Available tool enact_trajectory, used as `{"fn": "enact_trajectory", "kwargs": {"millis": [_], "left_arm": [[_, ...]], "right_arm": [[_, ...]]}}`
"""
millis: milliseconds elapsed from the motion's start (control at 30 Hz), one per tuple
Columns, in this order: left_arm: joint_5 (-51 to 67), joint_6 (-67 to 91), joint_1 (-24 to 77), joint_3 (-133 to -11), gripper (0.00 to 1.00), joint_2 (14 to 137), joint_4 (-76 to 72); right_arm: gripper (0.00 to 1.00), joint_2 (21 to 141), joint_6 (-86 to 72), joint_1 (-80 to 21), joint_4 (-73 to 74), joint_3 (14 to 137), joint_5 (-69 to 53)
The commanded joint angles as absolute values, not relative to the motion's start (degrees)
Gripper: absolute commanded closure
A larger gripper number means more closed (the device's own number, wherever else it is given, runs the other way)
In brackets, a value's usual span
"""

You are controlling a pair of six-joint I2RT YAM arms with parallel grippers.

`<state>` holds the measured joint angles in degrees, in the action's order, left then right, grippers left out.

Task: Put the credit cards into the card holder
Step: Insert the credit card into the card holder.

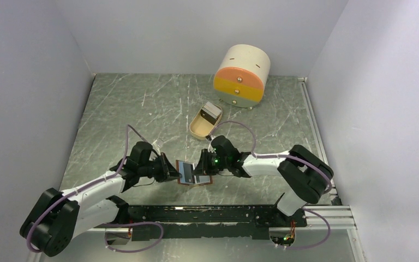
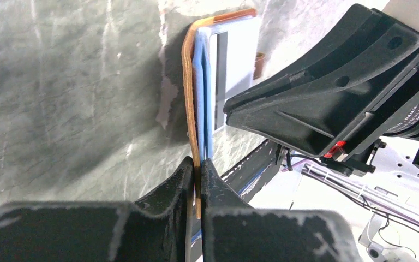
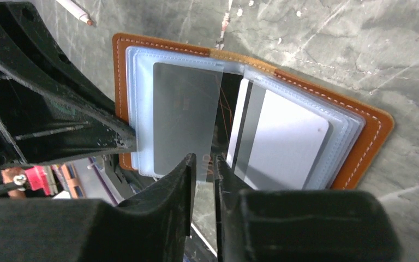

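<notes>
The card holder [image 3: 360,142] is seen open near the middle of the counter's [image 1: 142,109] near edge. One edge of its leather cover and clear pockets is pinched by the left tool [image 2: 196,169]. A grey credit card [image 3: 183,109] sits in a clear pocket beside the closing right tool [image 3: 203,164]. A white card [image 3: 289,136] is lodged in the other half.

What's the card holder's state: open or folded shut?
Open: the card holder is spread, both halves' clear sleeves visible in the right wrist view.
</notes>
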<state>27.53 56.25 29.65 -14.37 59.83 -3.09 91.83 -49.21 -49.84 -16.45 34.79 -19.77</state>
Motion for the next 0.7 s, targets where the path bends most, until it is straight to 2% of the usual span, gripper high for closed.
{"fn": "enact_trajectory", "kwargs": {"millis": [0, 167, 367, 667], "left_arm": [[28.5, 53.6, 29.2, -18.9, 0.91, 58.0, -0.2], [27.5, 50.0, 29.2, -24.0, 0.91, 59.1, 7.3], [29.8, 47.5, 29.5, -29.3, 0.91, 60.6, 11.0], [34.9, 51.8, 30.7, -25.4, 0.91, 67.6, -2.0]], "right_arm": [[0.83, 87.5, -44.9, -49.0, -11.6, 34.7, -16.6], [0.86, 87.3, -41.2, -48.8, -6.6, 36.8, -10.9], [0.86, 91.9, -40.6, -49.2, -8.6, 37.5, -10.1], [0.86, 95.1, -41.7, -50.8, -12.9, 35.6, -10.2]]}}
